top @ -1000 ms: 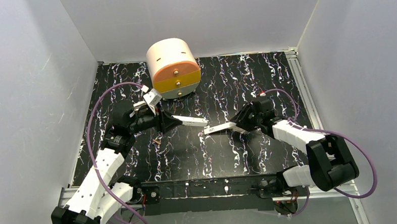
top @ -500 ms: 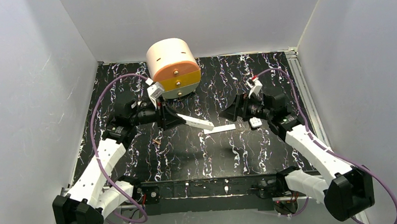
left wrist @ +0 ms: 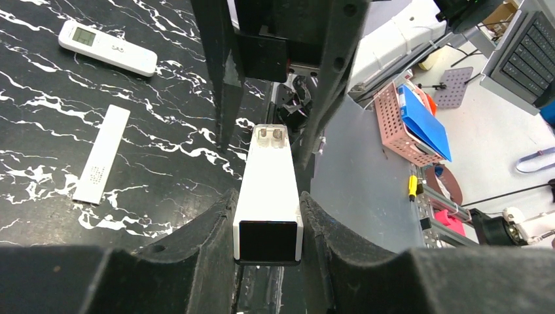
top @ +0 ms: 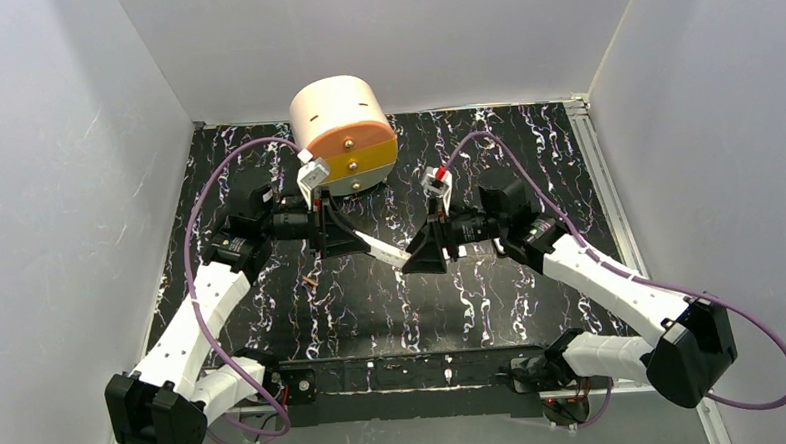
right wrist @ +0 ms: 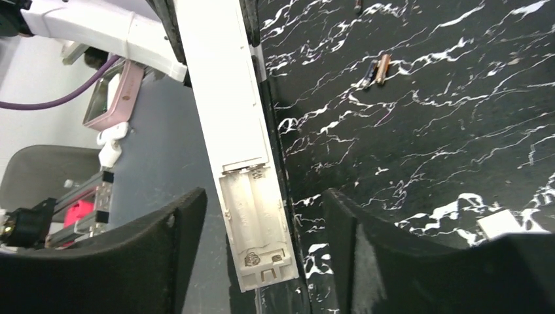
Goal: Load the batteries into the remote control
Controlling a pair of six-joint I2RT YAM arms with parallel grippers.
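From above, the left gripper (top: pixel 353 242) is clamped on 1 end of the remote control (top: pixel 385 252), a long white bar held over the middle of the black marbled table (top: pixel 526 156) and slanting toward the right arm. The right gripper (top: pixel 418 256) meets its free end, but this view does not show whether those jaws touch it. The 2 batteries (top: pixel 312 282) show only as a small brown fleck on the table, near the left gripper and on its near side. A cream and orange drum (top: pixel 343 134) stands at the back.

The right wrist camera settles the jaws. The right gripper (right wrist: pixel 262 242) is spread wide, with 1 finger (right wrist: pixel 177 248) on each side of the remote and a gap at both. It also shows the battery bay (right wrist: pixel 255 216) uncovered, with 2 bare channels and metal contacts at the end. Beyond it, the 2 batteries lie side by side on the table, 1 dark and 1 coppery, well apart from the remote.

The left wrist camera looks along the remote, pinched tightly between both pads (left wrist: pixel 216 222). This view best shows 2 more white things flat on the table: a small handset (left wrist: pixel 108 49) with a screen, and nearer, a narrow white strip (left wrist: pixel 101 154), apart from each other.
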